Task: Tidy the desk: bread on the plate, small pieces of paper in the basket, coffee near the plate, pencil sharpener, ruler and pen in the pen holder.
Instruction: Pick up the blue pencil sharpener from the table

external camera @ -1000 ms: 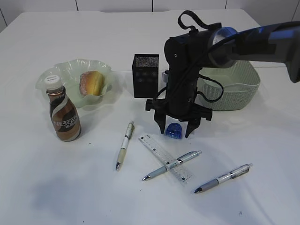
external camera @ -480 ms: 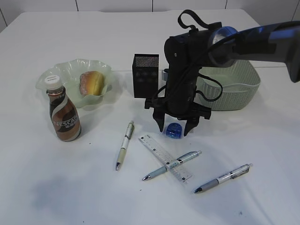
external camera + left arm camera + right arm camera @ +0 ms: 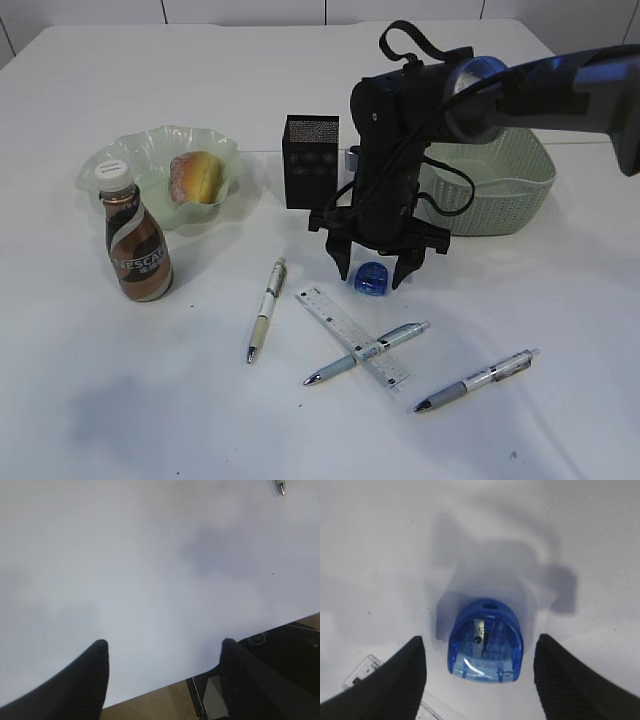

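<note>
Currently listed, item one: pencil sharpener (image 3: pixel 485 640), blue translucent plastic, dome-shaped with flat base end, metal blade visible inside; lying on the desk (image 3: pixel 150 400) just in front of the pen holder (image 3: pixel 311 160) and just behind the ruler (image 3: pixel 352 337). Positioned directly between the two fingers of the right gripper (image 3: pixel 376 270), a clear gap on either side, untouched. Long axis running roughly along the wrist view's vertical, so side-on to the jaws' closing line. Right gripper: black, tapered fingers, spread wide, holding nothing, low over the sharpener. Judged nearer arm by far: right.

Left gripper (image 3: pixel 162 652): likewise spread wide and empty, over bare tabletop at the desk's near edge, well apart from the sharpener.

Ruler: flat clear-white plastic, fine scale marks, lying diagonally, one pen (image 3: pixel 367 352) crossing it.

Pen holder: black metal mesh, square, upright.

Basket (image 3: pixel 520 190): sage-green woven-look plastic, behind the right arm.

Bread (image 3: pixel 196 177): golden roll, already in the wavy pale green plate (image 3: pixel 150 150).

Coffee (image 3: pixel 137 241): brown bottle, white cap, beside the plate.
</note>
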Action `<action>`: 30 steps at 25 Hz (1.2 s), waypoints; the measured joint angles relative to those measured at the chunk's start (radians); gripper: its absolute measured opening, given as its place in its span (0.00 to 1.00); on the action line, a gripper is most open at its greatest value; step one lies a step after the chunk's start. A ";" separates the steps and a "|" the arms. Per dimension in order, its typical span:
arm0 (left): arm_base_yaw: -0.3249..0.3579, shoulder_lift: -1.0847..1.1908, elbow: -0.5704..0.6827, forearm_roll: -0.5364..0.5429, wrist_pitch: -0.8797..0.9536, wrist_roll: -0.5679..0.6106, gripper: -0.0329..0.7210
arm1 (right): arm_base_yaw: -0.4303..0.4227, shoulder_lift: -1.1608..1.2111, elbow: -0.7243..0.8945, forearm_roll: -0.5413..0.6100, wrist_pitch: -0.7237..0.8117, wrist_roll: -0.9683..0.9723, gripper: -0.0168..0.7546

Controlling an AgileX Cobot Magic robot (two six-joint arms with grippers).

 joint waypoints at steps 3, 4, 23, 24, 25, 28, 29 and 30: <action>0.000 0.000 0.000 0.000 0.002 0.000 0.69 | 0.000 0.000 0.000 0.000 -0.002 0.000 0.71; 0.000 0.000 0.000 0.000 0.002 0.000 0.69 | 0.000 0.000 0.000 0.000 -0.001 0.000 0.71; 0.000 0.000 0.000 0.000 0.002 0.000 0.69 | 0.000 0.000 0.000 -0.011 -0.001 0.005 0.71; 0.000 0.000 0.000 0.000 0.002 0.000 0.69 | 0.000 0.000 0.000 -0.011 -0.001 0.005 0.71; 0.000 0.000 0.000 0.000 0.002 0.000 0.69 | 0.000 0.000 0.000 -0.013 -0.001 0.005 0.71; 0.000 0.000 0.000 0.000 0.002 0.000 0.69 | 0.000 0.000 0.000 -0.016 0.000 0.005 0.71; 0.000 0.000 0.000 0.000 0.002 0.000 0.69 | 0.000 0.000 0.000 -0.016 0.000 0.005 0.71; 0.000 0.000 0.000 0.000 0.002 0.000 0.69 | 0.000 0.000 0.000 -0.016 0.000 0.005 0.71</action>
